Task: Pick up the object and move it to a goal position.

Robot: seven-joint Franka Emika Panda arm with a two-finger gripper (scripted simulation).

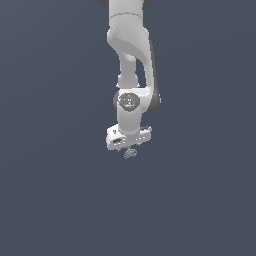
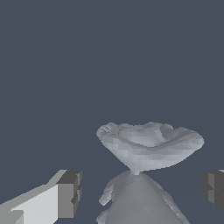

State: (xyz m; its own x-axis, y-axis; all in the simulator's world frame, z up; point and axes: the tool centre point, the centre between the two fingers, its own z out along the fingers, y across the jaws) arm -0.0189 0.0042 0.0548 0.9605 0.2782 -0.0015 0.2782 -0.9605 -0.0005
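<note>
Object (image 1: 130,153), one pale grey-blue twisted piece, sits just under the single white tool (image 1: 128,148); wrist view shows it (image 2: 148,151) between two fingers (image 2: 70,192) spread apart, not touching.

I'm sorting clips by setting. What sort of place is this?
Likely a bare simulated workspace, not a real room: flat, featureless grey-blue ground, a smooth white arm with its gripper, and one faceted pale object between the open fingers.
</note>
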